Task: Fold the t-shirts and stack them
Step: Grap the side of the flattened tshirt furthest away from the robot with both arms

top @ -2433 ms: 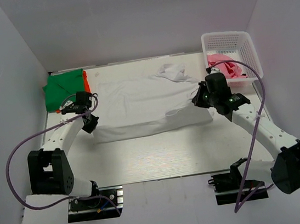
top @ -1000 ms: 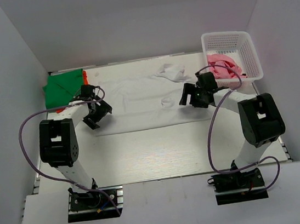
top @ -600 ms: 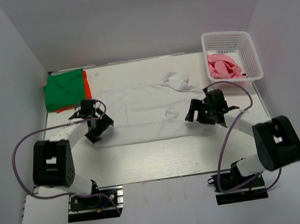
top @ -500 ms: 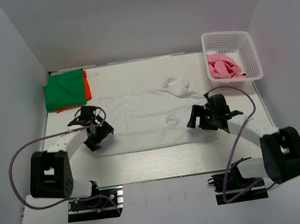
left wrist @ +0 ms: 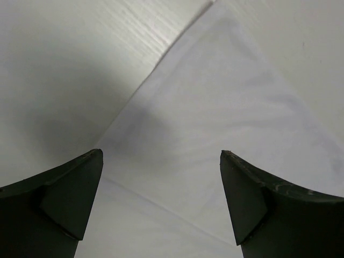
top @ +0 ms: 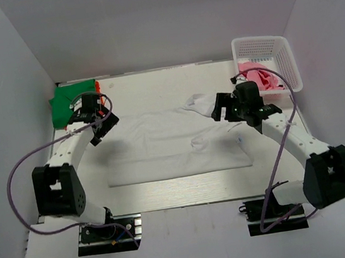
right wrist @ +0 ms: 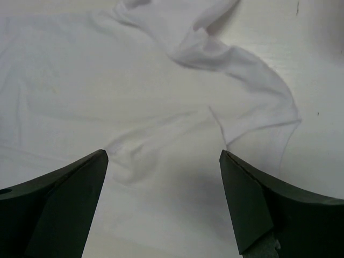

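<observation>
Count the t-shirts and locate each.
4: white t-shirt spread mid-table; green t-shirt folded far left; orange t-shirt barely showing beside it; pink t-shirt in the basket. Others may hide.

A white plastic lattice basket [top: 262, 46] stands upright at the far right corner of the pale, wood-grained surface [top: 181, 191]. Plain whitish walls [top: 165, 22] rise along the surface's left, far and right edges.

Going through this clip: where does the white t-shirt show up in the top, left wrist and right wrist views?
Top external: the plain white cloth t-shirt lies spread flat across the middle.
Left wrist: it fills the centre and right, its edge running diagonally.
Right wrist: it fills most of the frame, with the rumpled sleeve upper right.
Shared landmark: the pale wood-grain table top, bare beside the shirt.
</observation>
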